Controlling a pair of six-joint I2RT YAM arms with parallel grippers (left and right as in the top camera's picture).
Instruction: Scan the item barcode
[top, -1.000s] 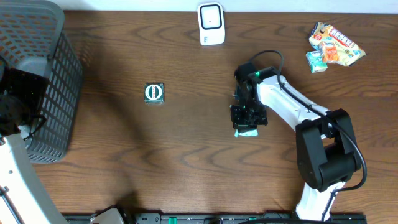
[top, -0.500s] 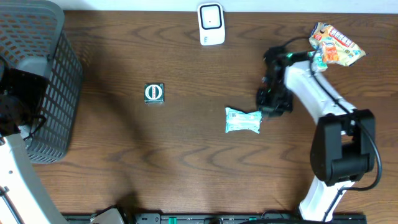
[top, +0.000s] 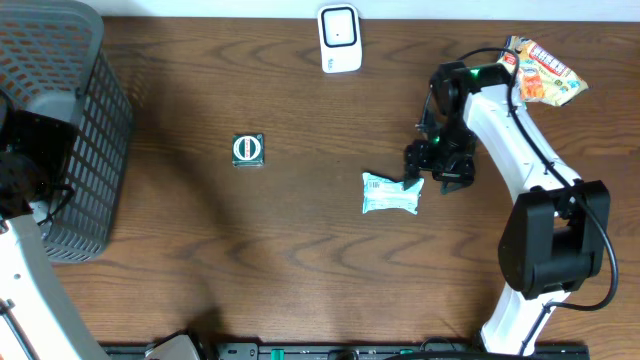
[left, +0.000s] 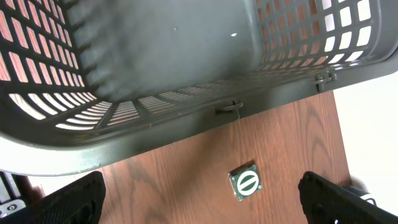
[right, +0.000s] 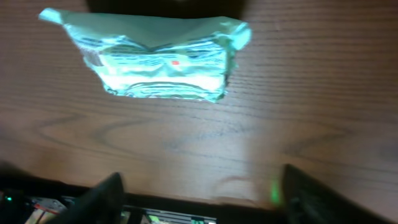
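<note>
Jaws stand wide on the right claw (top: 437, 167), with nothing between them. From its wrist we see both fingers (right: 106, 196) spread at the lower corners of the frame, over bare wood. Just beside the claw, toward the left arm's side, lies the packet (top: 390, 194). It is flat on the table (top: 300, 250), clear of the fingers and not held. It sits near mid-table, and the scanner (top: 339, 38) stands at the far edge, well apart from it.

We judge the packet light and soft: a pale green pouch of crinkled film with crimped ends, puffed in the middle. It should dent and slide on the smooth wood rather than resist, and the film may slip between hard pads. We would take it across its short width, near the middle, with a gentle squeeze so that it does not flop. That hold would also leave the printed face bare. Small print shows on the top face in the wrist view, but we cannot tell whether a barcode is among it.

Farther out, a green square (top: 247, 149) lies toward the basket (top: 60, 120), and a heap of snacks (top: 538, 72) sits at the far right corner. The left claw (left: 199, 186) hangs wide and empty by the basket, well apart from all this.
</note>
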